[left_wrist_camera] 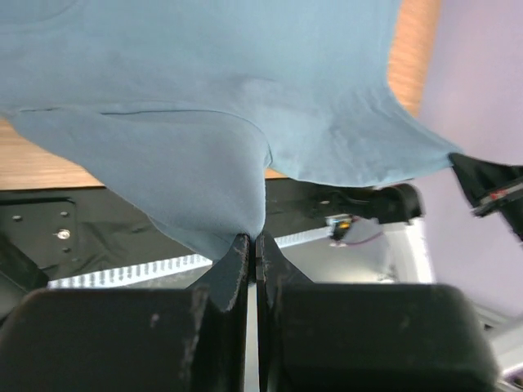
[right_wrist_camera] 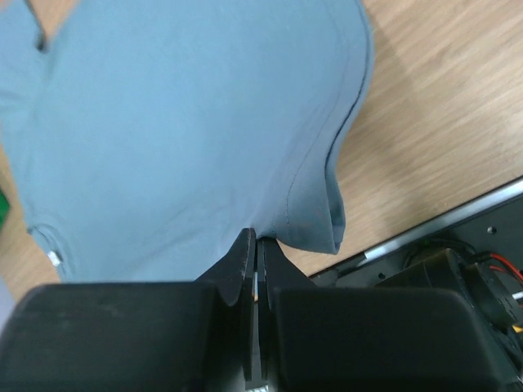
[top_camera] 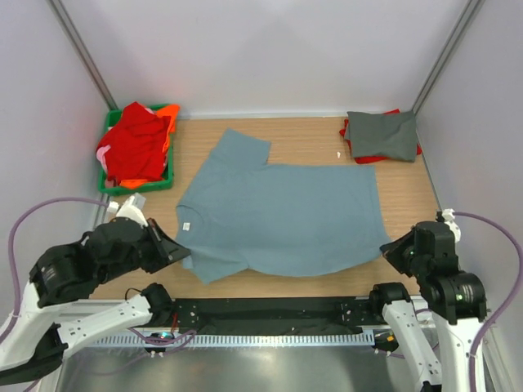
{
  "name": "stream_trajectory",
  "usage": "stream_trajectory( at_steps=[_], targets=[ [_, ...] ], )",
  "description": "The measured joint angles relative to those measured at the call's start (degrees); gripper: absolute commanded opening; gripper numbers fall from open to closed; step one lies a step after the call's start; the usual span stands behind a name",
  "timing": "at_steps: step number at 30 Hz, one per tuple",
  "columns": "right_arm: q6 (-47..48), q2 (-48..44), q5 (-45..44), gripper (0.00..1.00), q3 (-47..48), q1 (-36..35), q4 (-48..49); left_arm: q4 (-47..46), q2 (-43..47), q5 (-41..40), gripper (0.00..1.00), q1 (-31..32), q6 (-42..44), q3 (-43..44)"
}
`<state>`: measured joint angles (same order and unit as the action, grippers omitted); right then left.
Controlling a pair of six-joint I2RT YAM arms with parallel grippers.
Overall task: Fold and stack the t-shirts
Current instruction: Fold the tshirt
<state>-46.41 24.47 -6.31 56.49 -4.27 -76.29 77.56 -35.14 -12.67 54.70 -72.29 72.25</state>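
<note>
The dusty blue-grey t-shirt (top_camera: 282, 216) lies spread flat on the wooden table, collar to the left, hem to the right. My left gripper (top_camera: 186, 255) is shut on its near left sleeve, and the cloth (left_wrist_camera: 204, 180) hangs from the closed tips of the gripper (left_wrist_camera: 252, 238). My right gripper (top_camera: 388, 249) is at the near right hem corner. In the right wrist view the gripper (right_wrist_camera: 255, 235) is shut, pinching the hem edge of the shirt (right_wrist_camera: 188, 122). A folded darker grey t-shirt (top_camera: 382, 135) rests on a red one (top_camera: 369, 158) at the back right.
A green crate (top_camera: 167, 181) at the back left holds a heap of red and orange t-shirts (top_camera: 135, 143). A black rail (top_camera: 270, 314) runs along the near table edge between the arm bases. White walls enclose the table on three sides.
</note>
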Motion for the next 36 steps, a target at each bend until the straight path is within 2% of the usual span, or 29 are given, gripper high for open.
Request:
stream_trajectory(
  at_steps=[6, 12, 15, 23, 36],
  targets=[
    [0.85, 5.88, 3.04, 0.04, -7.74, 0.00, 3.87, 0.44, -8.35, -0.90, 0.04, 0.00, 5.55, -4.09],
    [1.70, 11.93, 3.17, 0.05, -8.50, 0.00, 9.07, 0.35, -21.27, -2.89, 0.04, -1.36, 13.35, 0.24],
    [2.14, 14.88, 2.89, 0.06, -8.52, 0.00, 11.63, -0.57, -26.71, -1.99, 0.02, -6.05, 18.64, 2.54],
    [2.40, 20.44, 1.40, 0.08, -10.21, 0.00, 17.51, -2.49, -33.51, 4.28, 0.00, -21.99, 32.17, 2.62],
    [2.36, 28.00, -3.52, 0.08, -12.11, 2.03, 23.82, -4.92, -44.17, 5.90, 0.00, -28.39, 42.01, 5.81]
  ],
)
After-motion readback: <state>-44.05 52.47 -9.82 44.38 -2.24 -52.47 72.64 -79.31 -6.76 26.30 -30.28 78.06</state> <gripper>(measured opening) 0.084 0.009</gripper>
